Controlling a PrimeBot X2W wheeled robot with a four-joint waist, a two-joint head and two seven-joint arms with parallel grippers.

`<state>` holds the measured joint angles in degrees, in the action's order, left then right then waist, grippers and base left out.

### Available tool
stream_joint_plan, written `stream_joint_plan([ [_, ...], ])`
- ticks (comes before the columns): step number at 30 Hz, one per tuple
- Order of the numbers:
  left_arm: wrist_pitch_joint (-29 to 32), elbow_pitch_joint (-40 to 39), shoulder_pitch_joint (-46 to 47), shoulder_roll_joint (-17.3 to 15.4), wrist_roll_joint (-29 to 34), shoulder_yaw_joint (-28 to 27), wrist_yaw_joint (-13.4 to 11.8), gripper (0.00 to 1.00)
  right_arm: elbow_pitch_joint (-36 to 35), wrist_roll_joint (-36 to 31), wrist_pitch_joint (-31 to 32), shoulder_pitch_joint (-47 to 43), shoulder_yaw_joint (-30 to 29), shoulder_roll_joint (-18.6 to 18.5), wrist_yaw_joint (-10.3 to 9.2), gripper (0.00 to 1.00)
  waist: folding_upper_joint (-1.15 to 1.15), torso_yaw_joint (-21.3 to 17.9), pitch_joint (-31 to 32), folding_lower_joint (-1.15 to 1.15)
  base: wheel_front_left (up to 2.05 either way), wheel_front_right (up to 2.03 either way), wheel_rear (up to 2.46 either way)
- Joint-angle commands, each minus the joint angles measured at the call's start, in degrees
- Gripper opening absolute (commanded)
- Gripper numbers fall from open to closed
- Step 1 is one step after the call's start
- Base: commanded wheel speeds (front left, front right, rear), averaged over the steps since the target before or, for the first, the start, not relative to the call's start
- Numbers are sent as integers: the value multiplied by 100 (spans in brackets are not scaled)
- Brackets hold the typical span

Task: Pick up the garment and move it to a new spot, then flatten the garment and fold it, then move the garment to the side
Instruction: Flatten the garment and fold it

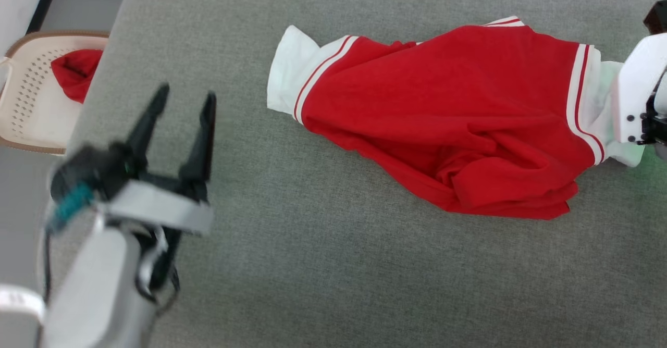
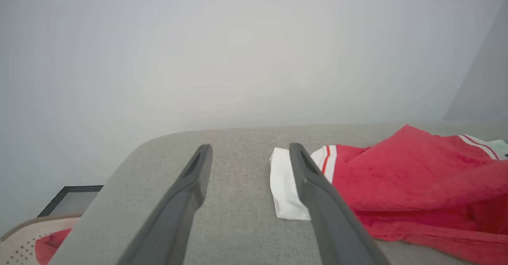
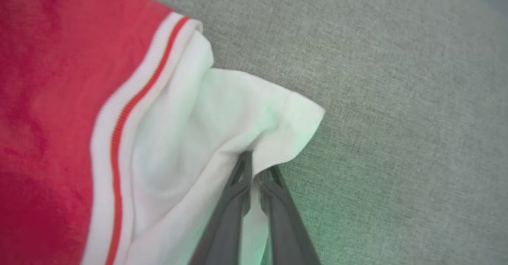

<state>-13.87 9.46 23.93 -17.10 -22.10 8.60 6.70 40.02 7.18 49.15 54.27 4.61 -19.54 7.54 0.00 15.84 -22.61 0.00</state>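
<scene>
Right wrist view first: what has the right hand [image 3: 258, 166] got?

Its two dark fingers are drawn nearly together on the edge of a white sleeve [image 3: 222, 110], and the cloth puckers at the tips. I judge it a pinch on the garment [image 3: 47, 98], which is not yet lifted.

And the left hand [image 1: 186, 95]?

It is spread wide and holds nothing. It hangs at the lower left of the head view, apart from the cloth. In the left wrist view the other white sleeve [image 2: 283, 185] shows just beside its right-hand finger.

Where does the garment lie?

It is bunched and creased across the upper right of the head view, on the grey fabric-covered counter [image 1: 312, 275], one white sleeve at each end.

How far along, then?

Barely begun, I'd say. The pick-up is in hand; the move to a new spot, the flattening, the fold and the shift aside are all left.

Anything in the way?

The counter around the garment is bare. Off its edge, upper left, a cream perforated plastic basket [image 1: 36, 113] holds a small red cloth [image 1: 75, 72], well apart. A one-sleeve lift may let the body trail and twist.
</scene>
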Motion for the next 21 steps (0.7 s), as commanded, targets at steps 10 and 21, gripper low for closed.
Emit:
stream_joint_plan([
  [10, 1895, 765, 2394, -849, -2309, 1361, 82, 100, 202, 20, -101, 94, 294, 44, -11, 0, 0, -174, -224, 0, 0, 0, 0],
  [21, 4391, 2506, 4167, -1089, -4211, 3040, 83, 100, 151, 32, -117, 341, 598, 186, -10, 0, 0, -383, -643, 0, 0, 0, 0],
])
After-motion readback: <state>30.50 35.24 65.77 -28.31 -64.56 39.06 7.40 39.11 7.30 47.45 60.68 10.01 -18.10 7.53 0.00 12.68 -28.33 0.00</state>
